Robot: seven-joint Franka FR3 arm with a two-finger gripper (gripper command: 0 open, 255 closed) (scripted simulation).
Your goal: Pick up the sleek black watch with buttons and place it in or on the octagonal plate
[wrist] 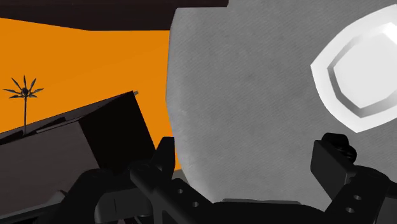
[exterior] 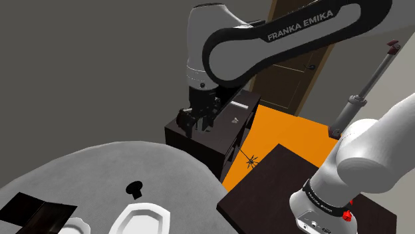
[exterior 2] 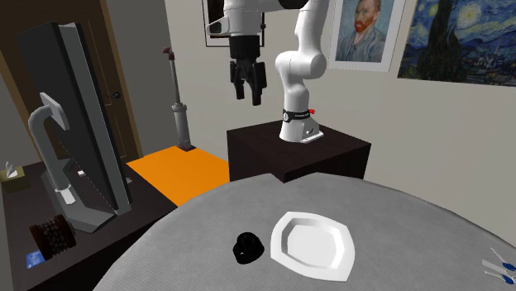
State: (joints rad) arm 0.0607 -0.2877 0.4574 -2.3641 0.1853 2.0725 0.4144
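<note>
The end effector (exterior 2: 247,95) is hanging high in the air, well above the grey desk (exterior 2: 397,223), and it is gripping nothing. In the wrist view its two fingers (wrist: 164,159) are standing wide apart, with only the bare desk surface showing between them.

The black watch (exterior 2: 246,247) is lying on the desk far below the end effector and out ahead of it, on the side away from the stand (exterior 2: 298,157). It is sitting just beside the rim of the white octagonal plate (exterior 2: 312,244). From here it is looking like a small curled lump, so I cannot tell which way its long axis is running.

In my judgement the coming move is depending mostly on this one relation: a long way down and some way forward. The turning of the fingers is probably better decided nearer to the watch. After that, the carry to the plate is looking short.
</note>
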